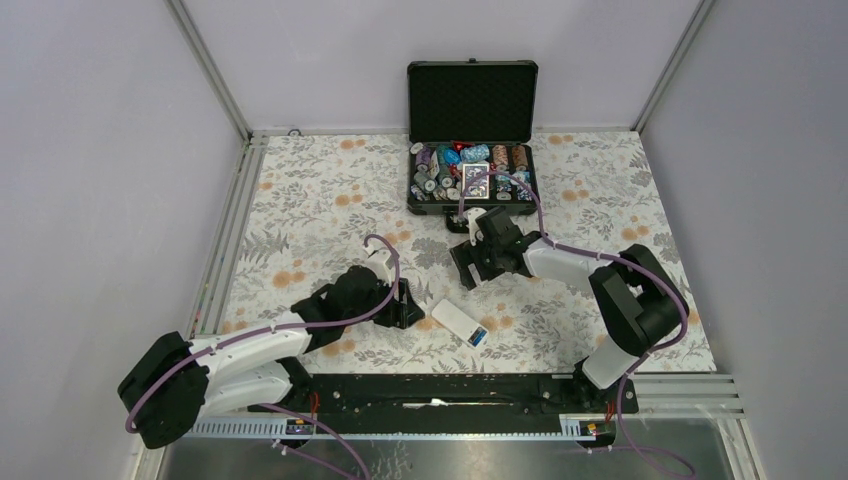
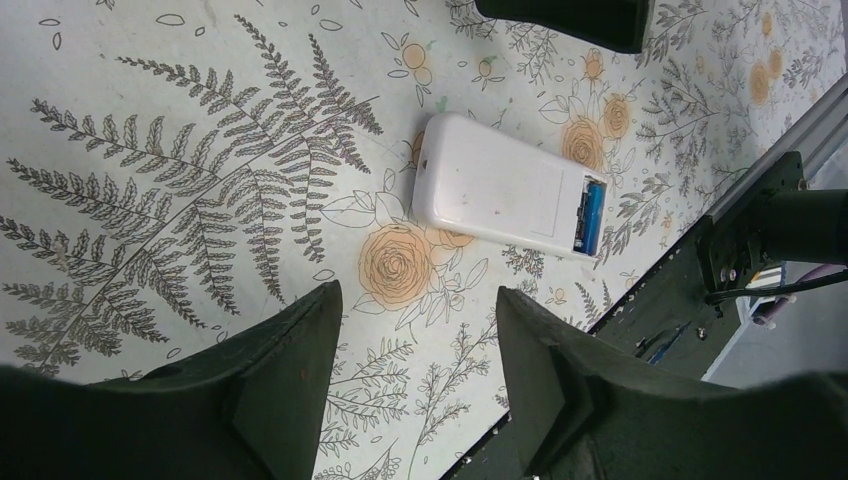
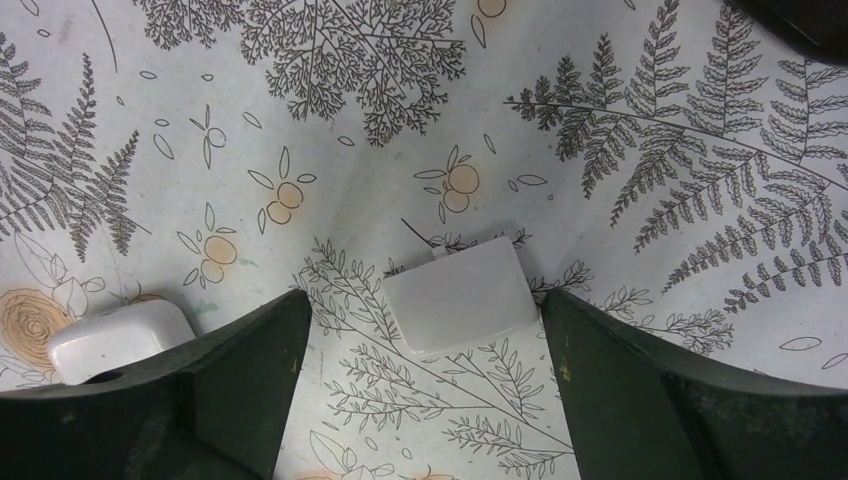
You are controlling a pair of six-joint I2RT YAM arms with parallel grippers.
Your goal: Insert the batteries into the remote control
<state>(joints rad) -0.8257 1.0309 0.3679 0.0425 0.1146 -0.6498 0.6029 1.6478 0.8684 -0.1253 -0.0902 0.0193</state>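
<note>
Between my two arms, toward the near edge of the counter (image 1: 300,200), the remote control (image 2: 500,190) is lying with its plain white back up. The batteries (image 2: 592,212) are showing blue and dark in the uncovered compartment at its end, though I cannot tell whether both are fully seated. My left gripper (image 2: 417,295) is hovering just beside the remote, its jaws standing partly apart and holding nothing. My right gripper (image 3: 425,300) is hanging low over a small white lid (image 3: 458,295), with its jaws spread wide on either side and not touching it. I am judging this to be the compartment cover, lying apart from the remote, and I am reckoning the step in hand is picking it up. To do that well, I should be centring on the lid, closing on its flat edges rather than its corners, and pinching lightly, since so thin a piece may skid or tip. The left gripper should be steadying the remote while the lid is going on.
</note>
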